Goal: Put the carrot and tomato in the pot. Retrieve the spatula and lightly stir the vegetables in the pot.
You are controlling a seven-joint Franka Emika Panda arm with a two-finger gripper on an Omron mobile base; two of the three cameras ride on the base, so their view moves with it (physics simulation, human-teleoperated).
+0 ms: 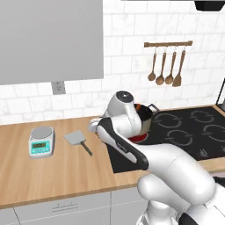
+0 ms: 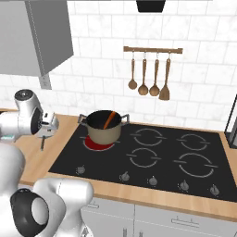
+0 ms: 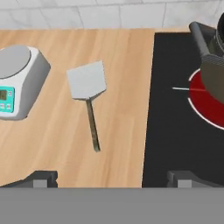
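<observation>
Carrot [image 2: 109, 119] lodged in pot [image 2: 104, 132] on glowing hob ring, tomato unseen; spatula [image 3: 87, 92] unretrieved on counter [image 1: 52, 176] beside hob's left edge; gripper [image 3: 111, 177] above it, jaws wide, empty; stirring outstanding.

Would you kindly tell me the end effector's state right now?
End effector: open, holding nothing, above the spatula on the counter.
</observation>
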